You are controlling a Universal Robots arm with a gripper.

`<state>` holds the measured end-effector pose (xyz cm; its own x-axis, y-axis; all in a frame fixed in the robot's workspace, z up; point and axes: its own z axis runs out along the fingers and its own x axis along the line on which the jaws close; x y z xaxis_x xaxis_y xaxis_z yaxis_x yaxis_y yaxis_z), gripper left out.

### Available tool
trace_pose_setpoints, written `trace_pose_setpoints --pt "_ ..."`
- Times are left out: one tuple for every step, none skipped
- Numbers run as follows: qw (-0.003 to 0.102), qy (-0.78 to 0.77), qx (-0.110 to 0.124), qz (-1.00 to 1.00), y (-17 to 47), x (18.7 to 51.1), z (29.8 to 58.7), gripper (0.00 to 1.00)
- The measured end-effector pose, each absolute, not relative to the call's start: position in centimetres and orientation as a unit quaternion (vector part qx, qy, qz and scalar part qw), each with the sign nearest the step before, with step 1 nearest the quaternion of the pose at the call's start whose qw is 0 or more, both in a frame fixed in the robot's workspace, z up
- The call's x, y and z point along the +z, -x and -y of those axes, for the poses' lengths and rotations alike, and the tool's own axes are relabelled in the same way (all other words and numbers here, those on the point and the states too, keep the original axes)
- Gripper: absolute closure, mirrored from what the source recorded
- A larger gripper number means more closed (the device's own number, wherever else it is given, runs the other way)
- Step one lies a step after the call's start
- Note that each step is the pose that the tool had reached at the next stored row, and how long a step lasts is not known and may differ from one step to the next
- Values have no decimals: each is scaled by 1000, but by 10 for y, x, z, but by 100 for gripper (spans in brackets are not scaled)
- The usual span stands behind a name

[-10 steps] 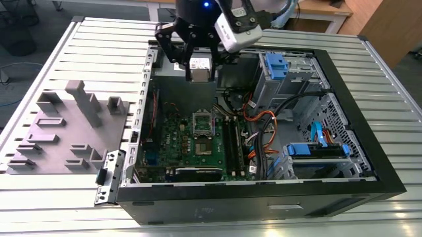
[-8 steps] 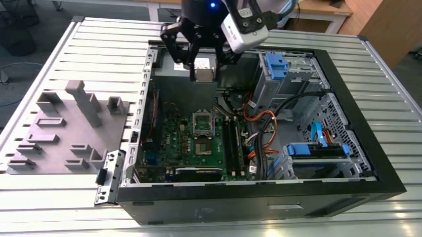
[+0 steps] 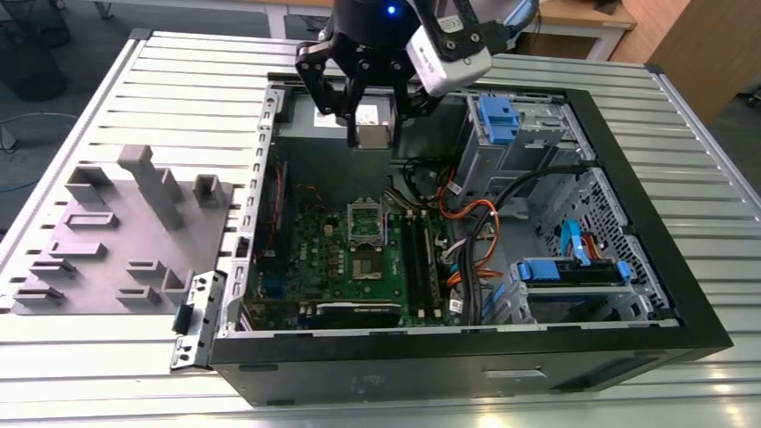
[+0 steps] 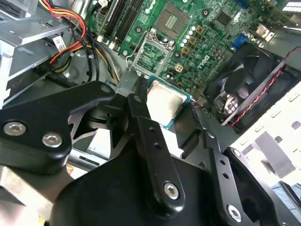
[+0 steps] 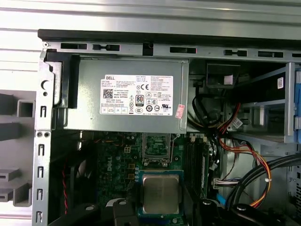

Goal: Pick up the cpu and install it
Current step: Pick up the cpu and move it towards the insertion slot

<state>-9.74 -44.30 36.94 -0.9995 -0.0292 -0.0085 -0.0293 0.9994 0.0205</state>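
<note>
One gripper (image 3: 371,130), cpu (image 5: 161,193) held by its edges, well above the socket (image 3: 366,225), clear of the case (image 3: 476,367) walls

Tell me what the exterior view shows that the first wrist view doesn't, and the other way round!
The exterior view adds the whole black computer case from outside, with the gripper above it. The first wrist view adds the white label on the grey power supply box, seen face-on. Both show the cpu held in the gripper, and the socket on the green board.
</note>
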Motion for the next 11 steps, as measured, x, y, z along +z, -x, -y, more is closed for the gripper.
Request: trace_pose_setpoints --pt "4 15 10 -1000 97 369 443 53" --pt "4 15 10 -1000 97 368 443 53" --pt "4 15 10 -1000 97 367 443 53" --pt "4 15 10 -1000 97 366 443 53" --pt "4 15 10 -1000 97 364 443 53" --pt "4 15 10 -1000 97 363 443 53" --pt "4 15 10 -1000 97 362 443 53" --pt "4 15 10 -1000 97 361 443 53" --pt "4 15 10 -1000 97 359 443 53" --pt "4 15 10 -1000 97 358 443 53" --pt "4 15 10 -1000 97 356 443 53"
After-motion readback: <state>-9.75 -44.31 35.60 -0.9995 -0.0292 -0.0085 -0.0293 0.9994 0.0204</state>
